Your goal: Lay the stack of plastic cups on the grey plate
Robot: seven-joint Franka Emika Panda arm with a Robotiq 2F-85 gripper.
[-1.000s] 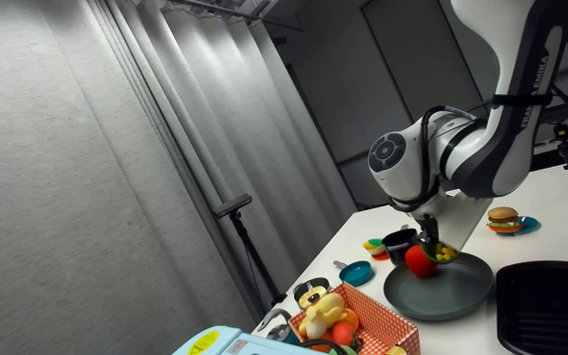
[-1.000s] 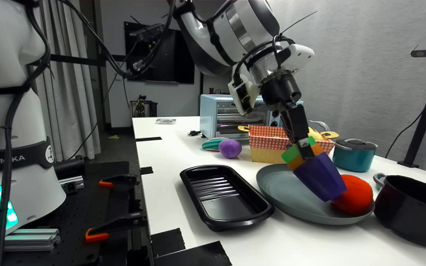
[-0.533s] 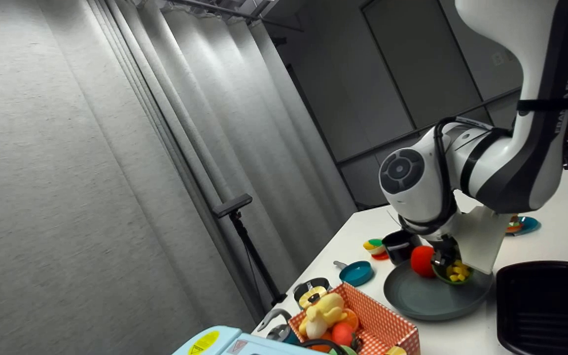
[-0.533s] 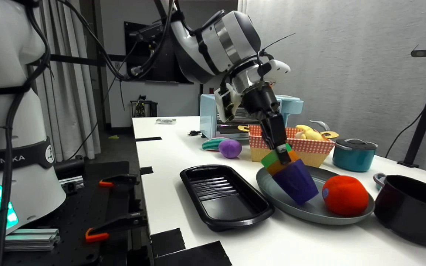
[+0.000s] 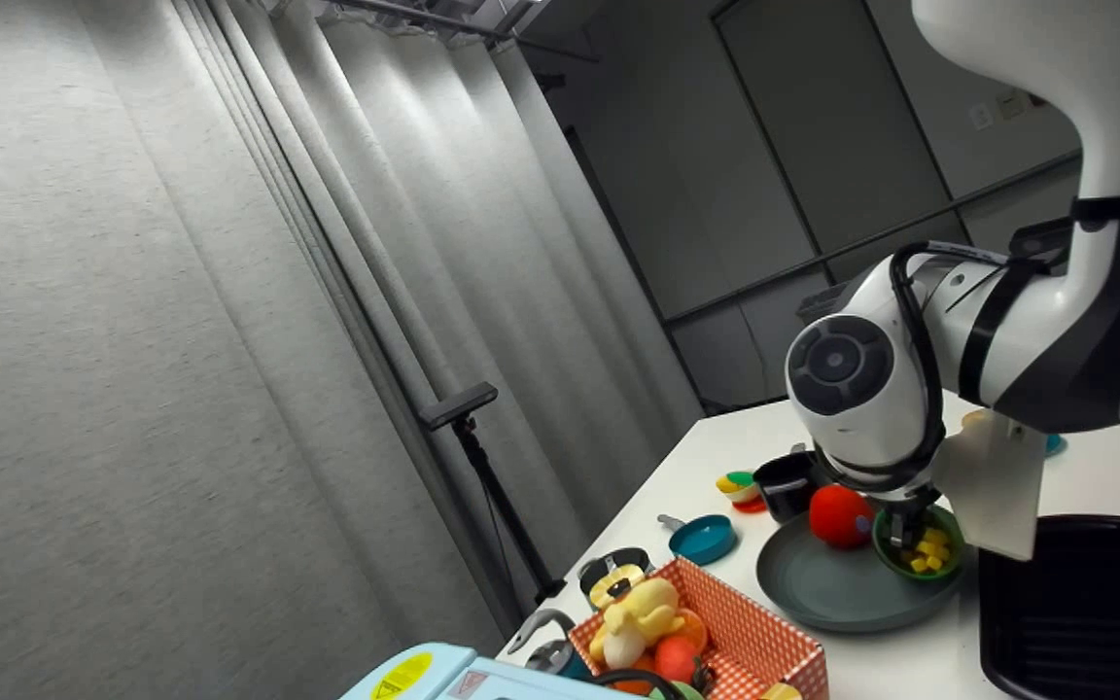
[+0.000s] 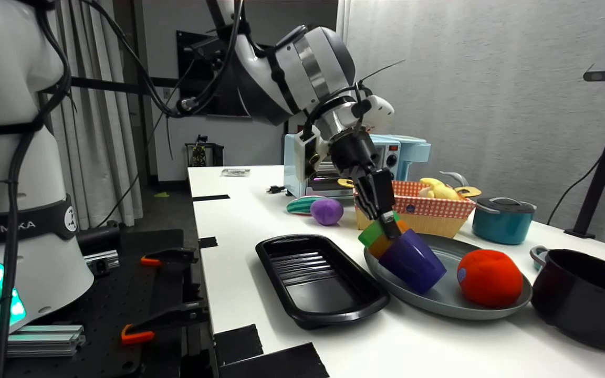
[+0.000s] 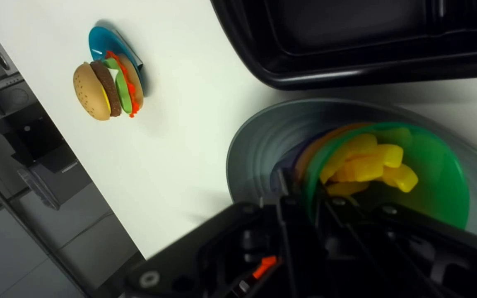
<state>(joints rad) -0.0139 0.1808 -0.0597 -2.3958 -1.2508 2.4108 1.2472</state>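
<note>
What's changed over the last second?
The gripper carried the stack of plastic cups down and toward the black ridged tray; the red plush ball shifted slightly toward the tray too. Nothing taken hold of or let go: the tilted cups stay clamped, contact with the grey plate unclear. Plate, tray, black pot and gingham basket stayed put.

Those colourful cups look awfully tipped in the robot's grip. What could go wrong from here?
The stack of plastic cups is tilted, so the yellow pieces inside might tumble out. The gripper seems to pinch only one side of the stack, so the cups could twist or slip. If let go at this slant over the grey plate, the stack may roll into the red round object lying there.
</note>
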